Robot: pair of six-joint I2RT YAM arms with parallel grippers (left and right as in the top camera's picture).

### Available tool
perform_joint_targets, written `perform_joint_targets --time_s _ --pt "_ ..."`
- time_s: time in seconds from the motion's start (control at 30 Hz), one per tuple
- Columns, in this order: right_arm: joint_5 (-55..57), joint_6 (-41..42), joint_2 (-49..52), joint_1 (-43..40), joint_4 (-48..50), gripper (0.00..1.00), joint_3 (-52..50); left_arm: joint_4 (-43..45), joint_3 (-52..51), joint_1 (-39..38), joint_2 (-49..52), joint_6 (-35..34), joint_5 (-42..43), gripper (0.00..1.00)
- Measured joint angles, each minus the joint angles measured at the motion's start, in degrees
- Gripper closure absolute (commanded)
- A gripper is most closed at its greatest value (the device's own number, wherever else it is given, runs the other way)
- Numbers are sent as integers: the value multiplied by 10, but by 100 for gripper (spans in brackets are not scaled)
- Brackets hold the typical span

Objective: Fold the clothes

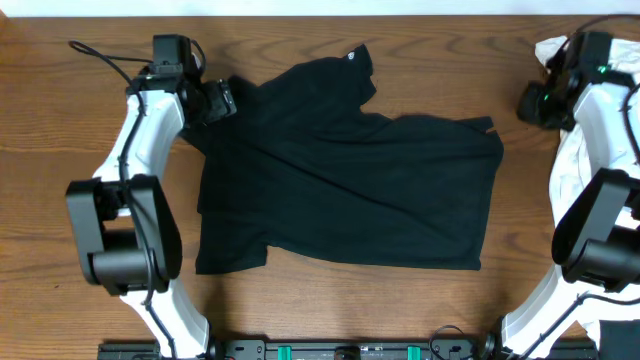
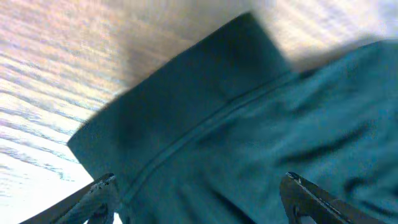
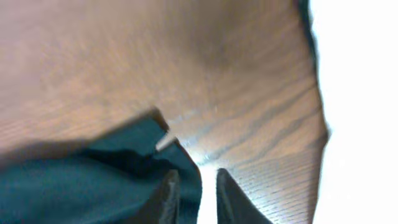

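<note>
- Overhead: the black shirt (image 1: pixel 350 190) lies mid-table, spread out but skewed up top. The left gripper (image 1: pixel 218 100) sits at its top-left sleeve. The right gripper (image 1: pixel 533 103) stands just off the top-right corner, beside a white cloth (image 1: pixel 580 170).
- Left wrist: claw wide and released, straddling the sleeve hem and gripping nothing. My call: drop straight down and pinch right at the hem before lifting.
- Right wrist: fingers barely parted, nothing between them, shirt corner just beside. Best to grab that corner at matching height, so the fold lands even.
</note>
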Motion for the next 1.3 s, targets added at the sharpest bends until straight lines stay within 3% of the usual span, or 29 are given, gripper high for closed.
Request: perform_joint_targets --time_s 0.1,0.2,0.27,0.3,0.33,0.83,1.07,1.3 --pt "-7 -8 -11 1 -10 82 14 -24 3 0 -19 0 4 16" --pt "-26 -16 -15 3 -35 99 14 -64 6 0 -22 -2 6 28" --pt "-36 -14 -15 6 -40 99 8 -90 6 0 -22 -2 6 46" --pt "-40 -15 -15 9 -37 99 2 -105 6 0 -22 -2 6 62" --pt "-42 -16 -15 12 -31 99 -5 -121 7 0 -22 -3 7 92" --pt "-57 -76 -15 35 228 99 -221 -375 7 0 -22 -22 9 94" --pt "-63 -79 -12 35 288 99 -251 -360 -28 -1 -70 -36 21 94" --pt "-65 -81 11 35 345 99 -252 -326 -132 -9 -144 -47 30 94"
